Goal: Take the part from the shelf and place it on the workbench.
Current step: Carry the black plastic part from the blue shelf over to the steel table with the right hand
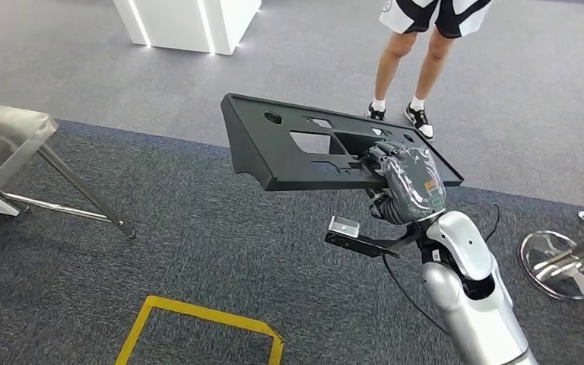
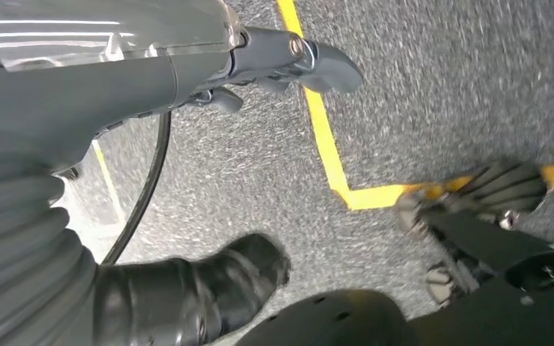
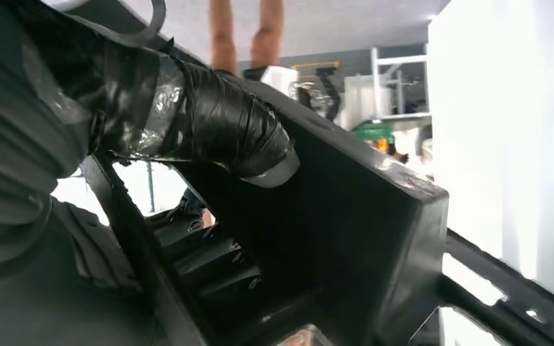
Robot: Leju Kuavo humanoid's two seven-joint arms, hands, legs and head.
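The part (image 1: 289, 144) is a long flat black plastic panel with several cut-outs, held level in the air above the carpet in the head view. My right hand (image 1: 407, 182) grips its right end, fingers on top and thumb under. Up close, the wrapped thumb (image 3: 209, 119) presses on the panel (image 3: 346, 216). The steel workbench (image 1: 4, 141) stands at the far left, its corner well left of the part. My left hand (image 2: 195, 288) hangs over the floor, its thumb and fingers apart and holding nothing.
A person (image 1: 418, 46) stands just beyond the part. A white pillar (image 1: 186, 23) rises at the back. Yellow floor tape (image 1: 198, 323) marks a box in front of me. A stool base (image 1: 559, 266) sits at the right.
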